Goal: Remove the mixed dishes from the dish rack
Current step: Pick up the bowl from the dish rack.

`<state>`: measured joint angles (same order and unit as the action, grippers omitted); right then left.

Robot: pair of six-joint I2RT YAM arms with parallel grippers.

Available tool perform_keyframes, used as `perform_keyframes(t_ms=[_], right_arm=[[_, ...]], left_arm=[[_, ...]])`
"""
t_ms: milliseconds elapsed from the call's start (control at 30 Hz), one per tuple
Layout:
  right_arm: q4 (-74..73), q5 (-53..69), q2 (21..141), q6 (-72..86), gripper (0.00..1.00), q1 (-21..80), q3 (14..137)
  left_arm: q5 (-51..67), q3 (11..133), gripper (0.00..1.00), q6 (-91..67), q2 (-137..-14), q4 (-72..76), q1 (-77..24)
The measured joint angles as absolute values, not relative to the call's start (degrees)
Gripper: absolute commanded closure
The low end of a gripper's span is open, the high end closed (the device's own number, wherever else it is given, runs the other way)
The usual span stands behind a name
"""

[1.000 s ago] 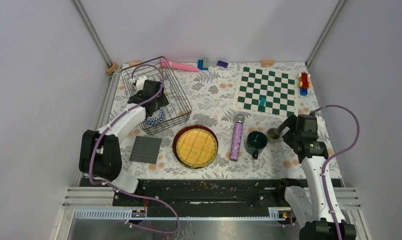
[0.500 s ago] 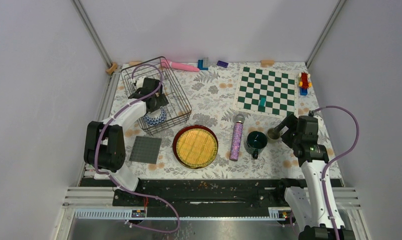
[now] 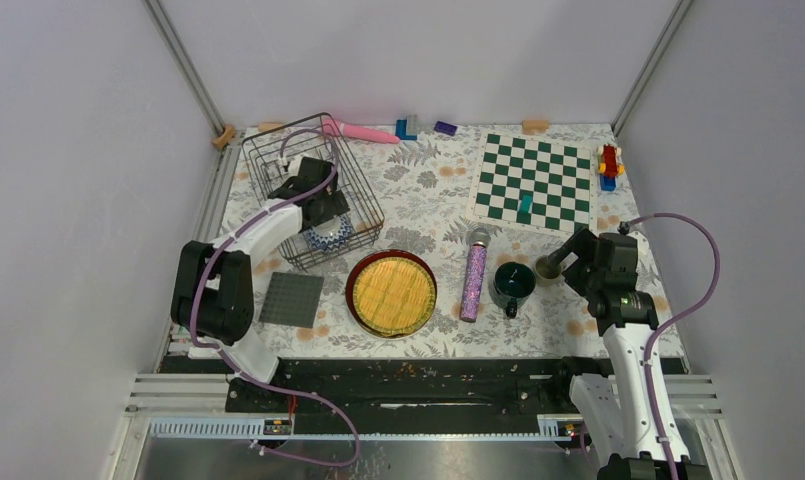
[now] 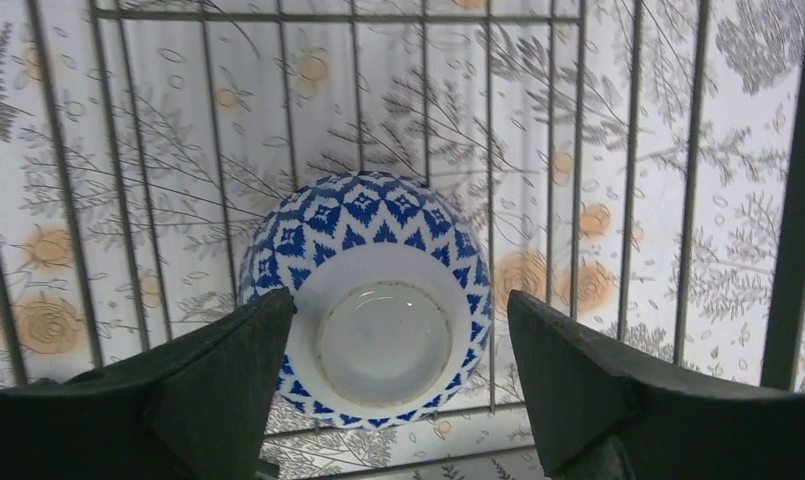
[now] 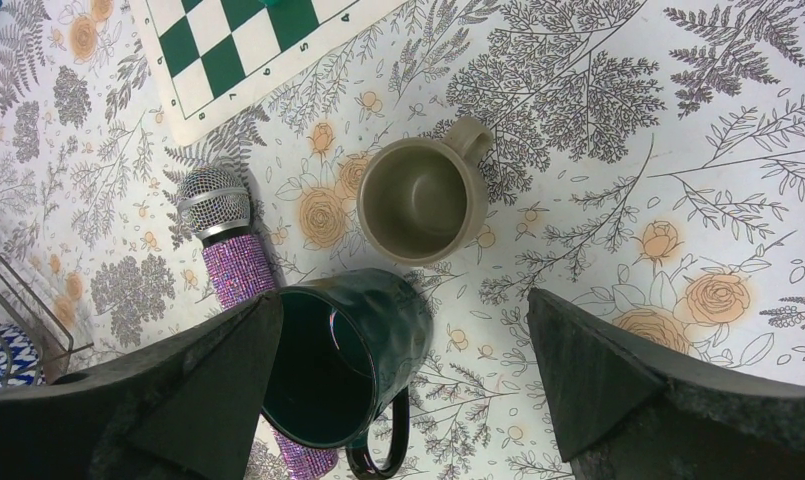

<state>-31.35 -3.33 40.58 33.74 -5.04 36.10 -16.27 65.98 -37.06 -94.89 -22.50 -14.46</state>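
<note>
The dish rack point(image 3: 278, 160) stands at the back left; its wires point(image 4: 630, 150) fill the left wrist view. A blue-white patterned bowl point(image 3: 332, 237) lies upside down in its near corner. My left gripper point(image 3: 321, 212) hangs open above the bowl point(image 4: 378, 300), one finger on each side, the left one touching it. The yellow woven-look plate point(image 3: 391, 292) lies on the red-rimmed plate point(image 3: 352, 290) on the table. The dark teal mug point(image 3: 513, 283) and small greyish cup point(image 3: 549, 266) stand upright on the table. My right gripper point(image 3: 581, 250) is open above the mug point(image 5: 343, 360) and cup point(image 5: 418, 200). The green floral plate is out of view.
A purple glitter cylinder point(image 3: 474, 275) lies just left of the mug. A grey square mat point(image 3: 291, 298) lies near the rack. A chessboard point(image 3: 534, 182) is at the back right, with a toy point(image 3: 609, 165) beside it. A pink object point(image 3: 363, 132) and blue blocks point(image 3: 406, 128) lie along the back edge.
My left gripper has moved right inside the rack, over the bowl, and the bowl now sits a little further right. The right arm has barely moved.
</note>
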Motion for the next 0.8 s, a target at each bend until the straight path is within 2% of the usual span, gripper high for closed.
perform_keyframes(t_ms=[167, 533, 800], right_arm=[[-31.3, -3.3, 40.5, 33.9, 0.01, -5.0, 36.1], [-30.9, -2.2, 40.3, 34.2, 0.00, -5.0, 36.0], [-30.6, -2.0, 40.4, 34.4, 0.00, -5.0, 35.8]], left_arm=[[-19.0, 66.0, 0.23, -36.8, -95.0, -24.2, -18.7], [-21.3, 67.5, 0.38, -34.9, -96.0, -28.0, -20.7], [-22.1, 68.6, 0.41, -34.3, -96.6, -29.0, -21.6]])
